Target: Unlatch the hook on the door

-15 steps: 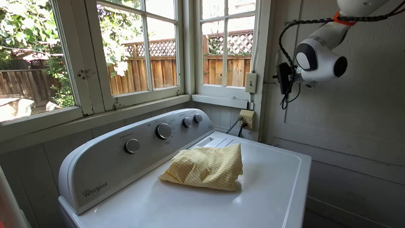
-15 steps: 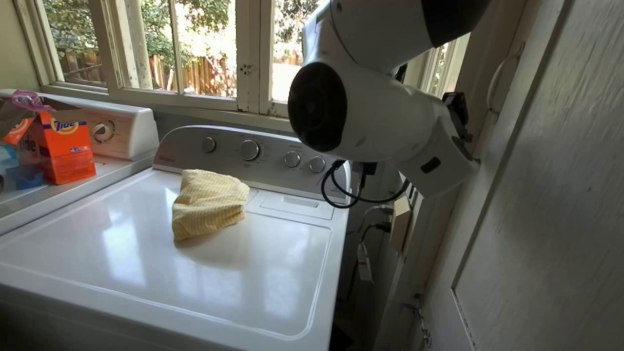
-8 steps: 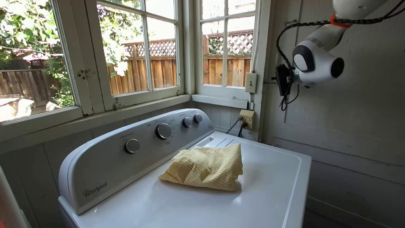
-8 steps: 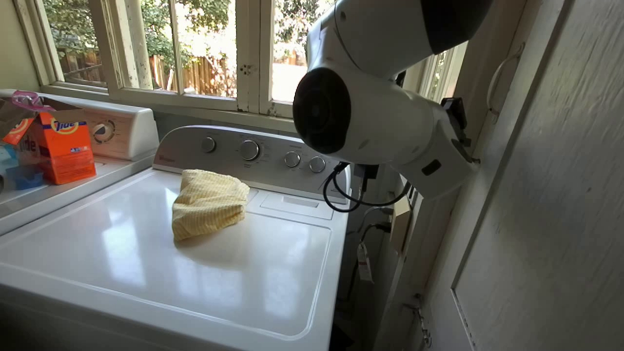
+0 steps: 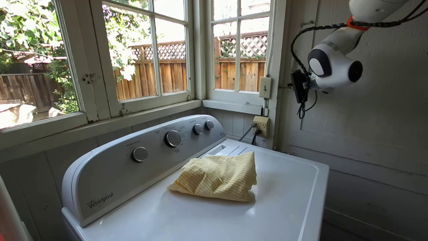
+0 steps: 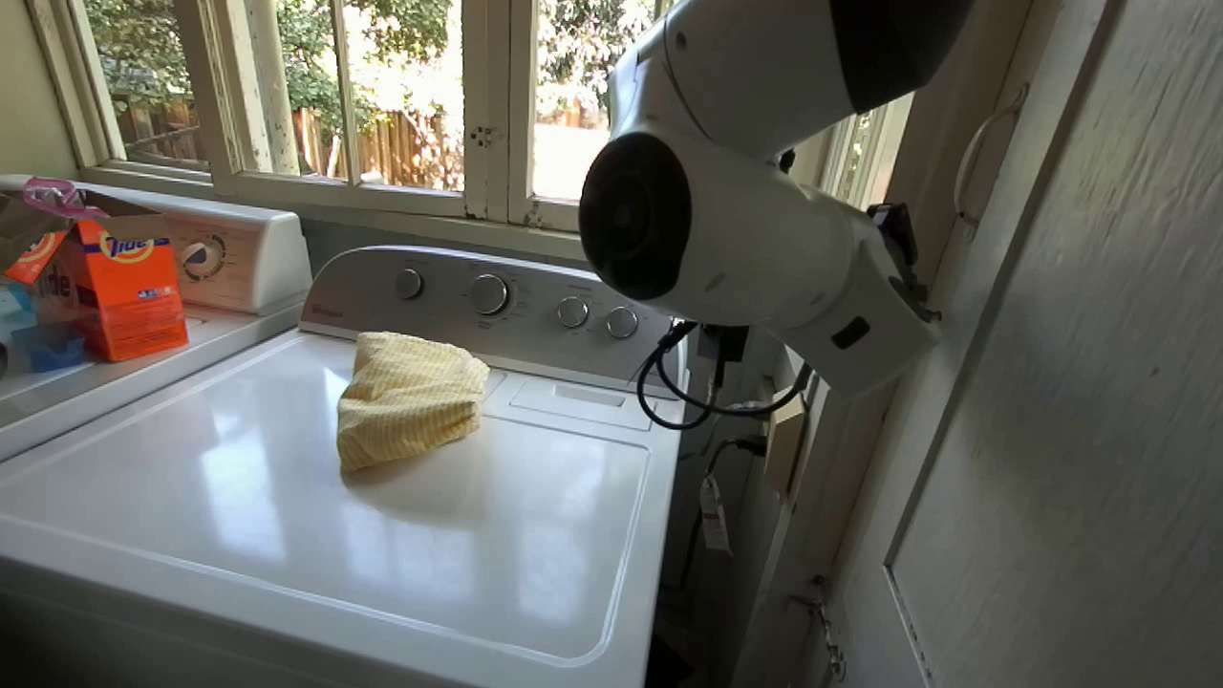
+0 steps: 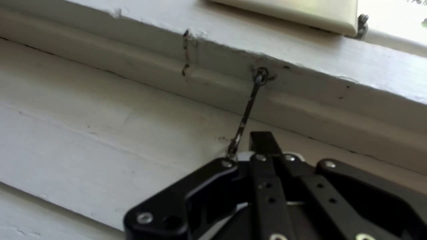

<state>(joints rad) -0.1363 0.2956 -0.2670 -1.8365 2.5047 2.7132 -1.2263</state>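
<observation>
- Door (image 6: pixel 1070 420): tall, pale grey-white painted wood with a recessed panel, standing at the right of both exterior views. It looks shut to me. By my judgement only the approach is done; freeing the hook is all left.
- Frame (image 5: pixel 281 43): the white post along the door's edge, scuffed and chipped in the wrist view. The hook's upper end is fixed to it or caught on it; I can't say which.
- Arm (image 6: pixel 745 248): reaching over to the door's edge, so I'd call myself in position to start.
- Fingers (image 7: pixel 264 145): drawn together, with nothing that I can see between them. Their tips are just beside the hook's lower end; whether they touch it, I can't tell.
- Hook (image 7: pixel 245 115): a thin, dark metal rod with pale worn flecks, slanting across from frame to door. I read it as latched. Its lower end meets the fingers' outline, so how it sits there is hidden from me.
- Ring (image 7: pixel 261 76): a small dark loop on the frame, the rod's top meeting it.
</observation>
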